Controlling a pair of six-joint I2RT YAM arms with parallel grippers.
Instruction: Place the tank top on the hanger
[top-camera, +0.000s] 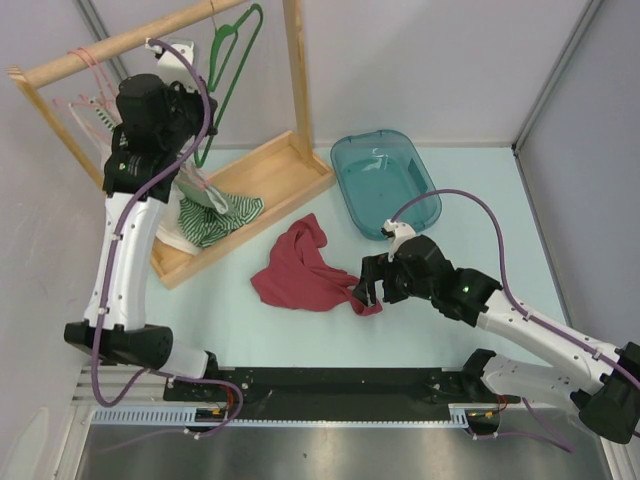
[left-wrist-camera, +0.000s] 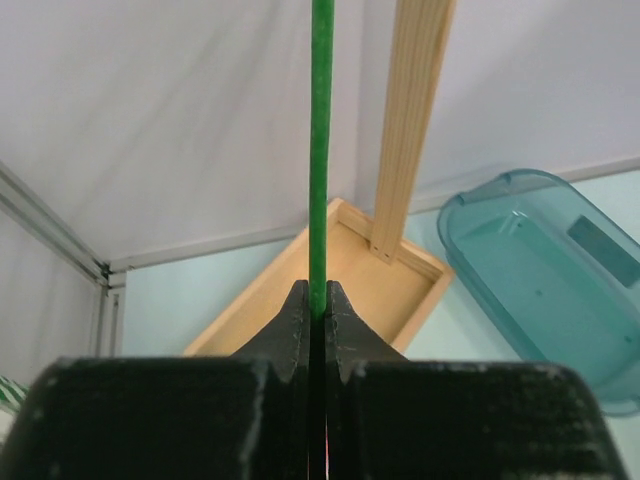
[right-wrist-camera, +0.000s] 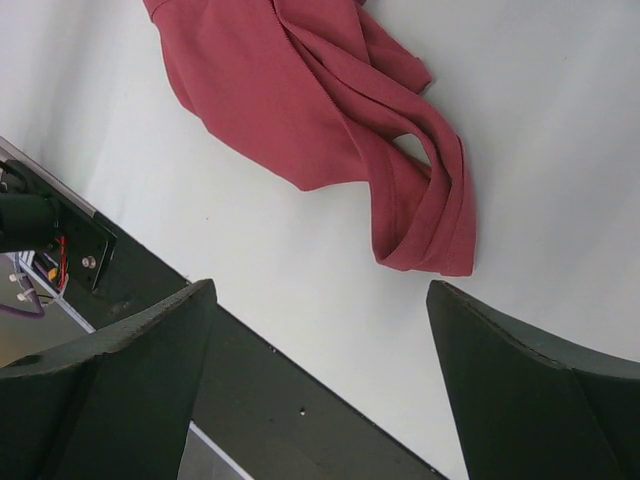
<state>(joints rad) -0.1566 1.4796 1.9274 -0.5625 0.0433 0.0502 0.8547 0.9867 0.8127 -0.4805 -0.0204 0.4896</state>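
Note:
The dark red tank top (top-camera: 300, 270) lies crumpled on the table in front of the wooden rack. It also shows in the right wrist view (right-wrist-camera: 320, 100), with a folded strap end nearest the fingers. My right gripper (top-camera: 366, 290) (right-wrist-camera: 320, 300) is open and empty, just right of the top's near right corner and above it. The green hanger (top-camera: 235, 55) hangs from the rack's rail. My left gripper (top-camera: 203, 118) (left-wrist-camera: 318, 292) is raised at the rack and shut on the hanger's thin green bar (left-wrist-camera: 319, 150).
The wooden rack (top-camera: 295, 70) has a tray base (top-camera: 290, 175). A green-and-white striped garment (top-camera: 222, 215) and a white garment (top-camera: 172, 236) rest there. Pale pink hangers (top-camera: 90, 75) hang at the left. A teal tub (top-camera: 385, 180) stands at the right. A black rail (top-camera: 330, 385) runs along the front.

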